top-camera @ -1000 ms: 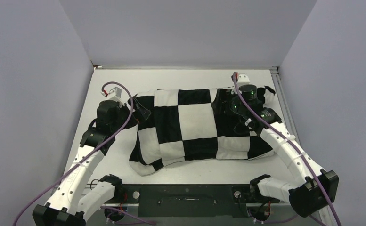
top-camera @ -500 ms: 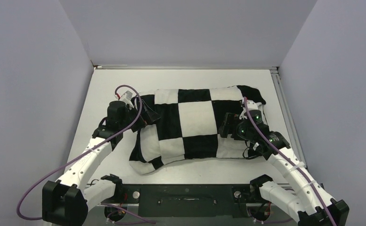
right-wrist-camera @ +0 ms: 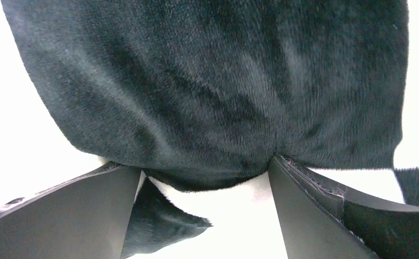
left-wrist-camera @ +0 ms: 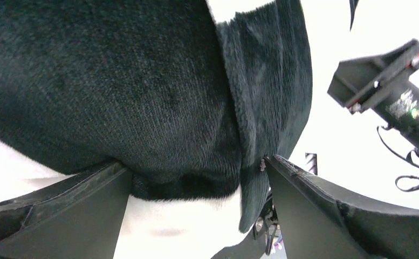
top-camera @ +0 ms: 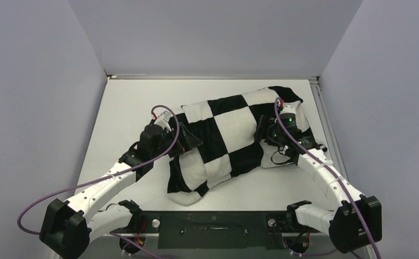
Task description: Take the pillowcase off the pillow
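The black-and-white checkered pillowcase (top-camera: pixel 226 135) lies stuffed and slanting across the table, its far end at the right. The pillow is inside it; a white bulge at the near-left end (top-camera: pixel 184 197) may be pillow or a white square, I cannot tell which. My left gripper (top-camera: pixel 192 143) presses into the left side, jaws wide, with black fabric (left-wrist-camera: pixel 142 81) bulging between its fingers (left-wrist-camera: pixel 61 210). My right gripper (top-camera: pixel 262 134) stands at the right side, open too, with black plush (right-wrist-camera: pixel 212 81) swelling into the gap (right-wrist-camera: pixel 204 172).
Grey walls enclose the white table (top-camera: pixel 126 102) on three sides. A metal rail (top-camera: pixel 321 108) runs along the right edge. The black base plate (top-camera: pixel 212 224) lies at the near edge. Purple cables loop off both arms. The right arm (left-wrist-camera: pixel 396 102) shows in the left wrist view.
The cased pillow has swung from lying level to slanting, its left end now nearer and further right. The left gripper moved right with it; the right gripper came toward the near side, then back a little.
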Robot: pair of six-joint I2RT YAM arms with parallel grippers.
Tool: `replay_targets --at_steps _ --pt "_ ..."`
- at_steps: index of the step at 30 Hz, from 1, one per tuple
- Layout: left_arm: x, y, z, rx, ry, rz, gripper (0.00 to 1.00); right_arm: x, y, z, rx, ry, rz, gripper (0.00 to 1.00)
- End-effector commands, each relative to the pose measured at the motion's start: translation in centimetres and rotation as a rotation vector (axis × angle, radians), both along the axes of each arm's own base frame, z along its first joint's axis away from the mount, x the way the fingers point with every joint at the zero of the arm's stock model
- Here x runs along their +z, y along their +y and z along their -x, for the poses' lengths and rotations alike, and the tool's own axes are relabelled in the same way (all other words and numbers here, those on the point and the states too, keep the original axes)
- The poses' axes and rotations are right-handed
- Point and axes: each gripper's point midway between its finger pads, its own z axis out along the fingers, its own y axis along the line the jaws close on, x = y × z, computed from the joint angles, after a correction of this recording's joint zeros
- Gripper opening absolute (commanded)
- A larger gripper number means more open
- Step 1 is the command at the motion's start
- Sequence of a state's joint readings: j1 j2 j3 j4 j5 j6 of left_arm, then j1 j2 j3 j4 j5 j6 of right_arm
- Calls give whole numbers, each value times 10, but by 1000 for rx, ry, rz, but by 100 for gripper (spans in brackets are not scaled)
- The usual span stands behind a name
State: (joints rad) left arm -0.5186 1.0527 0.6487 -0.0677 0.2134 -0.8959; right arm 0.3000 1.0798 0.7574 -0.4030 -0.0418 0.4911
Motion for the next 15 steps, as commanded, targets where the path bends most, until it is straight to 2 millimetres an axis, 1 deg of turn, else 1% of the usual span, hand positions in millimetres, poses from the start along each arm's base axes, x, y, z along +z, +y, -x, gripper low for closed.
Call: replay_targets --at_steps 1,4,5,6,10,12,13,15 --pt "24 -29 21 -61 -24 120 96 57 9 -61 18 -218 16 90" --pt "27 -29 27 -56 -32 121 96 66 12 -73 41 -234 37 90" --pt "30 -27 28 -52 -44 125 96 71 12 -75 45 -242 43 90" --pt "25 -23 31 -51 -29 97 96 74 12 -75 49 -248 48 90" --pt "28 13 33 39 -62 -50 96 99 12 -69 85 -310 71 89" --pt "35 32 32 91 -86 -99 96 113 16 -63 117 -343 83 90" --pt "39 43 30 129 -98 -119 96 121 18 -60 130 -360 89 90" --pt "46 62 29 183 -111 -150 96 135 32 -53 176 -395 98 90"
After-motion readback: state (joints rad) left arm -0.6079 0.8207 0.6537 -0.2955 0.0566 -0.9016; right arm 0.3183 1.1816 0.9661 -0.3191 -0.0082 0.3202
